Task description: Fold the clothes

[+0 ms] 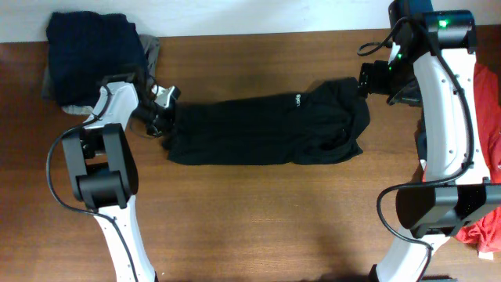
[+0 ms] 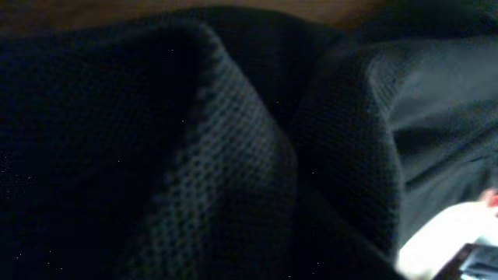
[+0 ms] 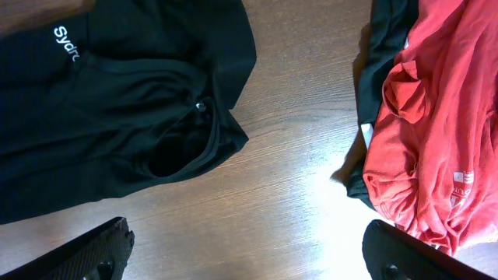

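Overhead look at a brown wooden table [image 1: 258, 227]. At centre, a black garment [image 1: 258, 133], laid out lengthwise from 9 o'clock toward 3 o'clock, rumpled and bunched at its right end, with small white lettering [image 1: 298, 99] on its upper edge.

At 9 o'clock, the left gripper [image 1: 162, 116], right at the garment's left edge and touching the cloth. From its wrist camera, dark knitted folds filling most of the frame, so impossible to tell whether clenched or released.

At 2 o'clock, the right gripper [image 1: 374, 78], just beside the garment's bunched right end. From its wrist camera, two dark fingertips [image 3: 97, 253] at the bottom corners, spread wide, jaws released, only bare wood between them. In that same view, the lettering at upper left, starting "Syd", and a red garment [image 3: 436, 140] at right, crumpled, lying over a darker piece of cloth [image 3: 381, 54].

At 10 o'clock on the table, a folded navy garment [image 1: 94, 43] stacked on grey fabric [image 1: 56, 95]. Along the 3 to 4 o'clock edge, more red cloth, partly behind the right arm [image 1: 450, 125].
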`<state>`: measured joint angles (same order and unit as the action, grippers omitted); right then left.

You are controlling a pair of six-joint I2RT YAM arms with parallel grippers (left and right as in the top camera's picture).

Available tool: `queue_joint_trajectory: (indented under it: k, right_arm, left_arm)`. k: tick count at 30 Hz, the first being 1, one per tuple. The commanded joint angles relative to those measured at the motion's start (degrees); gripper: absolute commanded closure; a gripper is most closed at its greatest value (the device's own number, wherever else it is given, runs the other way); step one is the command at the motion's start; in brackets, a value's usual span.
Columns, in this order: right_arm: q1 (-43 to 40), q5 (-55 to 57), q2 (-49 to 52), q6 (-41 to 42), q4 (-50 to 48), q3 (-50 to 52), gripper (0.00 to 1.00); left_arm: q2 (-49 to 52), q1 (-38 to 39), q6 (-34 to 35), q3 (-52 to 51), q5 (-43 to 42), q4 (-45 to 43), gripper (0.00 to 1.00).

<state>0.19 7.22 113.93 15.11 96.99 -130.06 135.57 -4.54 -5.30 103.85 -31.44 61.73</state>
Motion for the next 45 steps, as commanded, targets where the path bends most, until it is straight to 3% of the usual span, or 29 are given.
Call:
queue_joint_trajectory:
  k: [1,15,21,27,37,42,44,45]
  right_arm:
    - [0.17,-0.11,-1.49,0.13,0.35,0.22,0.01]
    - [0.17,-0.15,-1.49,0.15,0.35,0.33,0.01]
    - [0.17,-1.25,-1.25,0.15,0.35,0.33,0.01]
    - [0.17,-1.2,-1.05,0.15,0.35,0.55,0.01]
    - [0.17,-1.18,-1.05,0.15,-0.35,3.85,0.01]
    - [0.17,-1.18,-1.05,0.15,-0.37,4.2,0.01]
    - [0.17,-1.18,-1.05,0.15,-0.35,4.2,0.01]
    - [0.17,-1.2,-1.05,0.15,-0.33,4.2,0.01]
  left_arm:
    - [3.76,-1.33,2.95,1.99,18.08,3.89,0.99]
    - [3.76,-5.81,5.51,23.12,31.34,22.12,0.99]
    - [3.76,-4.44,6.16,30.12,31.87,27.56,1.0]
    - [3.76,-0.79,6.16,30.99,31.89,30.21,0.94]
    - [3.76,7.82,6.16,30.99,31.85,31.52,0.94]
    - [3.78,11.67,6.16,30.99,31.21,30.77,0.82]
    - [3.8,13.03,6.16,30.99,31.21,30.53,0.64]
    - [3.82,13.7,6.16,30.99,31.06,30.42,0.63]
